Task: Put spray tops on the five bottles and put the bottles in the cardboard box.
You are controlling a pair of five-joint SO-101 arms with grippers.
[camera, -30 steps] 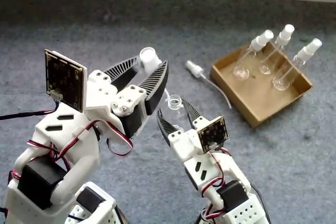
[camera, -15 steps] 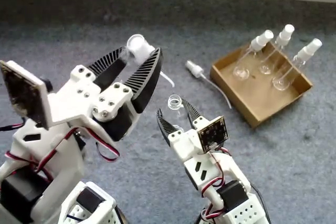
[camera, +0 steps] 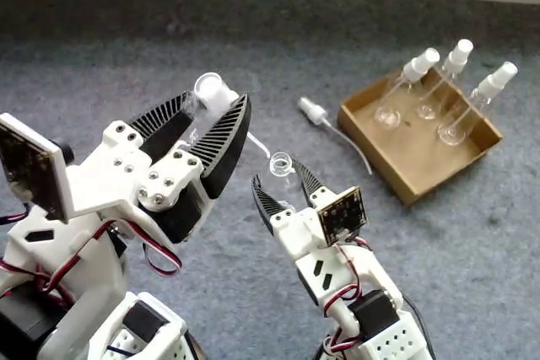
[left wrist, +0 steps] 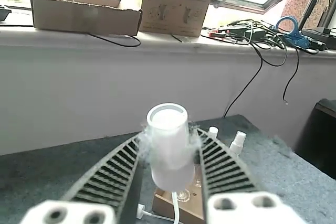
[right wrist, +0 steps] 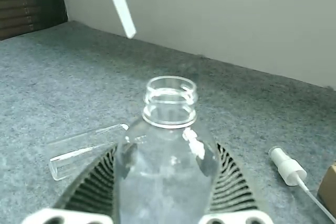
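Observation:
My left gripper (camera: pixel 213 109) is shut on a white spray top (camera: pixel 209 90), held above the carpet with its thin tube (camera: pixel 258 144) slanting down toward the right arm. In the left wrist view the spray top (left wrist: pixel 169 145) stands between the ribbed fingers (left wrist: pixel 113 169). My right gripper (camera: pixel 283 181) is shut on a clear bottle (right wrist: pixel 168 150), upright with its mouth (camera: pixel 279 163) open. The tube's tip (right wrist: pixel 121 6) hangs above the mouth and a little to one side, apart from it. The cardboard box (camera: pixel 405 162) at the right holds three bottles with spray tops (camera: pixel 456 56).
A loose spray top (camera: pixel 311 110) with a long tube lies on the grey carpet between the arms and the box. In the right wrist view an uncapped clear bottle (right wrist: pixel 86 149) lies on its side beside the gripper. A pale wall runs along the back.
The left arm has swung back and to the left, tilting the spray top; its tube now points down toward the bottle's mouth. The right arm and its bottle have kept still.

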